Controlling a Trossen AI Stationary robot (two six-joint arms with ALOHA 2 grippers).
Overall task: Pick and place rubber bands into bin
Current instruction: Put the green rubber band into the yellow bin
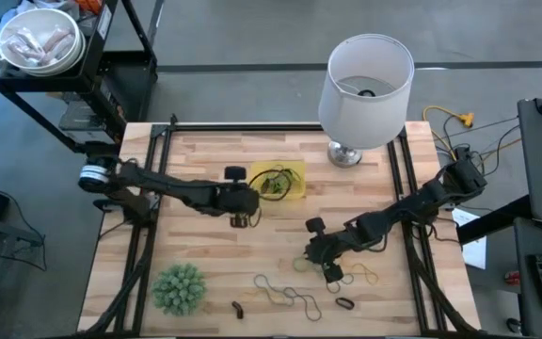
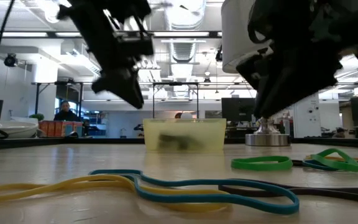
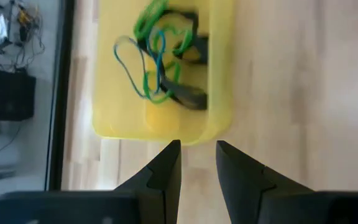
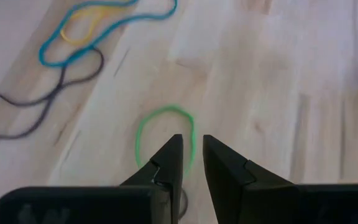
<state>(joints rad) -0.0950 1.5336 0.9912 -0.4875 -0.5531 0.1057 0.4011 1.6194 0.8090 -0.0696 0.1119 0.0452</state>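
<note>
The yellow bin [image 1: 294, 188] sits mid-table toward the far side, with several green, blue and dark rubber bands [image 3: 157, 68] inside. My left gripper [image 3: 197, 152] hovers open just short of the bin's near wall [image 3: 160, 124], empty. My right gripper [image 4: 192, 146] is open, slanting down over a small green band [image 4: 143, 127] that lies flat on the wood; its fingertips stand above the band's loop, and I cannot tell whether they touch it. More bands [image 1: 285, 294] lie along the near edge, blue, yellow and dark ones [image 4: 73, 37] among them.
A large white lampshade-like cylinder [image 1: 367, 75] on a metal foot [image 1: 344, 155] stands at the far right. A spiky green ball plant [image 1: 179, 287] sits at the near left. Black frame rails [image 1: 144, 226] run along both table sides. A person [image 2: 64, 112] sits far behind the table.
</note>
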